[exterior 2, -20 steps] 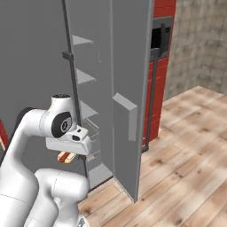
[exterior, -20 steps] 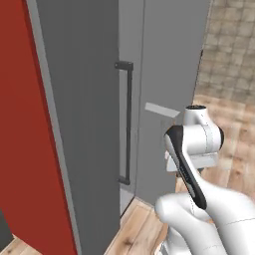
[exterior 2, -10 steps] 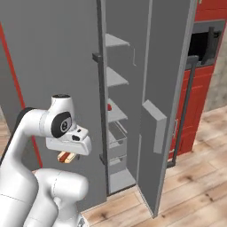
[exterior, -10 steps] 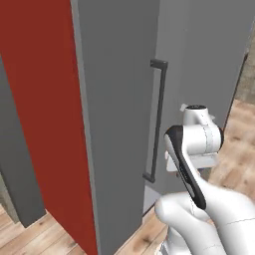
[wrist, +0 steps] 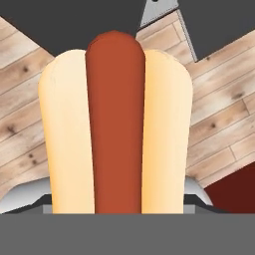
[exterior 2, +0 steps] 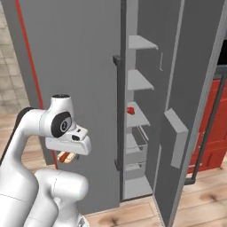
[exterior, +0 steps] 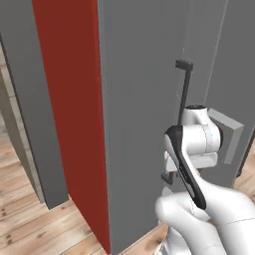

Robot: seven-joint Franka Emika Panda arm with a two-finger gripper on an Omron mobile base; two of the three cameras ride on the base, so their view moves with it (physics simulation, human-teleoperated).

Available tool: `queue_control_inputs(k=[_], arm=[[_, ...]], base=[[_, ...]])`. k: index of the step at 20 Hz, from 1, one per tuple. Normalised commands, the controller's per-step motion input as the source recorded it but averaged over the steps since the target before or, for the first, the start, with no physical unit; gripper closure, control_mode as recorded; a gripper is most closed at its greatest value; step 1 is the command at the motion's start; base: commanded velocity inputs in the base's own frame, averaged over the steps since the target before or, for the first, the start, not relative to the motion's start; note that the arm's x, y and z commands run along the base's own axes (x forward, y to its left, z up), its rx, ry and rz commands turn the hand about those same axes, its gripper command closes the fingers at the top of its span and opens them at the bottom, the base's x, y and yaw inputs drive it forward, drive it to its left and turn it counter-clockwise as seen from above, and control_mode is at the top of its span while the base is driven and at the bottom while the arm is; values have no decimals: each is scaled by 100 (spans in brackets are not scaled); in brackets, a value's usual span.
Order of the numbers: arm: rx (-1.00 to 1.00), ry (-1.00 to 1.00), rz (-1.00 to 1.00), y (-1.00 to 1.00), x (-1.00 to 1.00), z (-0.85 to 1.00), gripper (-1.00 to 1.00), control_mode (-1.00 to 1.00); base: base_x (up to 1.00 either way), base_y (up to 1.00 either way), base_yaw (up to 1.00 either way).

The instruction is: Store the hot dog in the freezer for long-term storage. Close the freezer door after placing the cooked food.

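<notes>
Red block (exterior 2: 130, 110) on freezer shelf (exterior 2: 138, 119)

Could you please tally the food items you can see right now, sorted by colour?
Tan bun with reddish sausage: 1, the hot dog, held in the gripper.
Red: 1, the small block on a freezer shelf.
Total: 2.

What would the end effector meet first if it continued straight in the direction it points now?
Probably the wood floor. The hand view looks along the end effector, past the hot dog it holds, onto floor planks, with the dark grey fridge base just beyond. Depth is unclear, so this is an estimate.
</notes>
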Motion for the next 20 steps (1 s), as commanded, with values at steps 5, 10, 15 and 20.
queue_control_inputs(k=[5,10,15,20], arm=[[0,0,0,0,0,0,100,100],[0,0,0,0,0,0,100,100],[0,0,0,0,0,0,100,100],[0,0,0,0,0,0,100,100]], base=[[7,-47,3],[14,-60,0],[16,-55,1],[27,-65,10]])
